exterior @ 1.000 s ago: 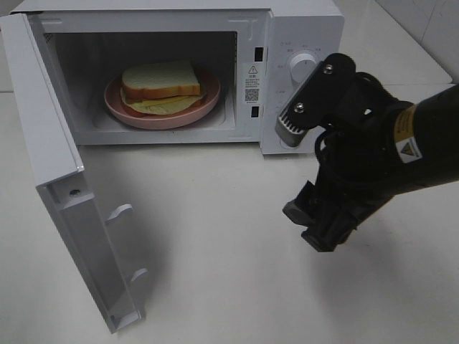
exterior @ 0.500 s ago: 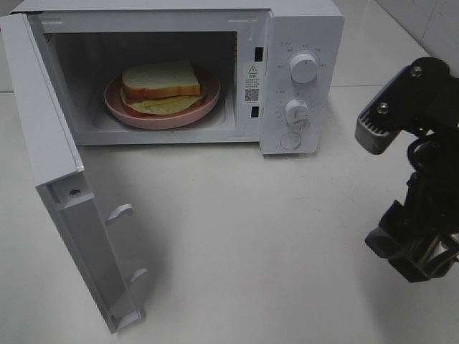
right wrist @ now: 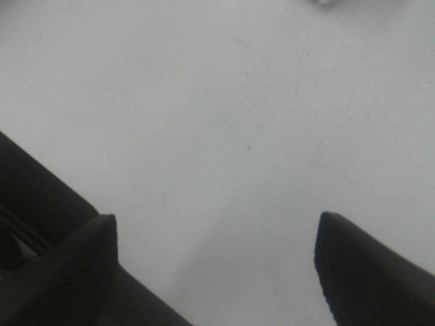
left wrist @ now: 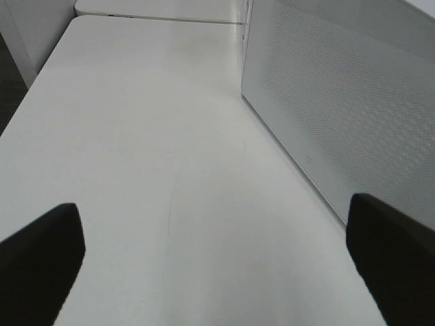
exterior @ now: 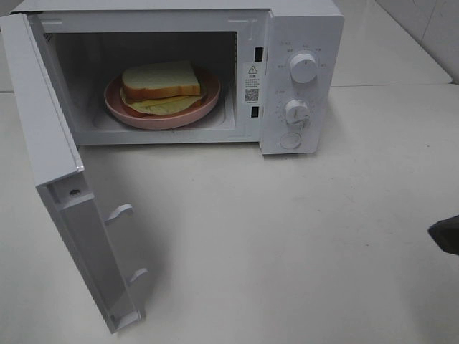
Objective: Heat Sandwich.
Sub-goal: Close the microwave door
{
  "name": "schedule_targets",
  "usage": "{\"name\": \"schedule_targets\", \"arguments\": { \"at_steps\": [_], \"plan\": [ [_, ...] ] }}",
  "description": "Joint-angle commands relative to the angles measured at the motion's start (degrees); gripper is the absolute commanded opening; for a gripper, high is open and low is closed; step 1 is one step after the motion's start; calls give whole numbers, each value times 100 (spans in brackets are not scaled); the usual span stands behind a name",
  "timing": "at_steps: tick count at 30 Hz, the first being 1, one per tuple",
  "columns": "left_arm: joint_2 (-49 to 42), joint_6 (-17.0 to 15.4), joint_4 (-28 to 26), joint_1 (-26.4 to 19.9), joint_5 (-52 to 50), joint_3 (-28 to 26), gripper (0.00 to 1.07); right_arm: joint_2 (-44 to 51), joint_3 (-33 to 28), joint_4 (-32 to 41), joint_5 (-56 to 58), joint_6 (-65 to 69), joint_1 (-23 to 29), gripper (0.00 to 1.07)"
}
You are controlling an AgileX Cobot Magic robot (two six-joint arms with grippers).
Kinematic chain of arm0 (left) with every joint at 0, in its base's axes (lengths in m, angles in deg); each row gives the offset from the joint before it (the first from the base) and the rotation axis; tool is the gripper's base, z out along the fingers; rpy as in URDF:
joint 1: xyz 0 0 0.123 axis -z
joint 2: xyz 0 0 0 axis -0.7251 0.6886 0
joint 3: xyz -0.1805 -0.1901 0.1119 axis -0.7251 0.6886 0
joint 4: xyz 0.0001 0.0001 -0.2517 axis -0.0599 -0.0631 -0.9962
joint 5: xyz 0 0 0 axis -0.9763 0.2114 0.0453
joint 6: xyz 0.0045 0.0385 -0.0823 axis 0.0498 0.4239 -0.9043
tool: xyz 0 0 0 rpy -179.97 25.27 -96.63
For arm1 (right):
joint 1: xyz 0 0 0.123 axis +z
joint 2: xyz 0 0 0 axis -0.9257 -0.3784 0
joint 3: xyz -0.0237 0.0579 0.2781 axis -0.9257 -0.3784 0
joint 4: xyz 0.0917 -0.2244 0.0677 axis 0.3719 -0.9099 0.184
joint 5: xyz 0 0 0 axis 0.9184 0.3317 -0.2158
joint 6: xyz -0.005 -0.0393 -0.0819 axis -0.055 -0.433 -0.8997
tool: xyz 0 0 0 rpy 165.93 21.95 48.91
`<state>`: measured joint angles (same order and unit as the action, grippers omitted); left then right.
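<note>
The sandwich (exterior: 161,87), white bread with a brown crust over a pale yellow layer, lies on a round pink plate (exterior: 208,104) inside the open white microwave (exterior: 301,29). Its door (exterior: 68,208) hangs wide open toward the front left. Only a dark tip of the right arm (exterior: 448,235) shows at the right edge of the high view. My right gripper (right wrist: 214,255) is open over bare table, far from the microwave. My left gripper (left wrist: 214,255) is open too, nothing between its fingers, beside the microwave's perforated side wall (left wrist: 340,115).
Two round dials (exterior: 303,68) and a button sit on the microwave's right panel. The white table (exterior: 287,251) stretches in front of the microwave. A table edge (left wrist: 27,102) shows in the left wrist view.
The right arm has drawn back from in front of the microwave's dials to the right edge of the high view, nearly out of frame. Sandwich, plate and door have not moved.
</note>
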<state>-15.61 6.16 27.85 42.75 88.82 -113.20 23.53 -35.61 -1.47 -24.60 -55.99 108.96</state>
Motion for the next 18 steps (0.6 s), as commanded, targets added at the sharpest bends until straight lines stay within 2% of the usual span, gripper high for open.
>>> {"name": "schedule_targets", "arguments": {
  "at_steps": [1,6,8,15,18],
  "plan": [
    [-132,0,-11,29,-52,23,101,275,-17,11,223,23,0,76],
    [-132,0,-11,29,-52,23,101,739,-17,57,498,29,-218,76],
    [-132,0,-11,29,-52,23,101,1026,-17,160,561,23,-533,76],
    [-132,0,-11,29,-52,23,101,1639,-17,384,573,23,-1123,76],
    [-132,0,-11,29,-52,23,101,2091,-17,619,573,23,-1581,76]
  ]
}}
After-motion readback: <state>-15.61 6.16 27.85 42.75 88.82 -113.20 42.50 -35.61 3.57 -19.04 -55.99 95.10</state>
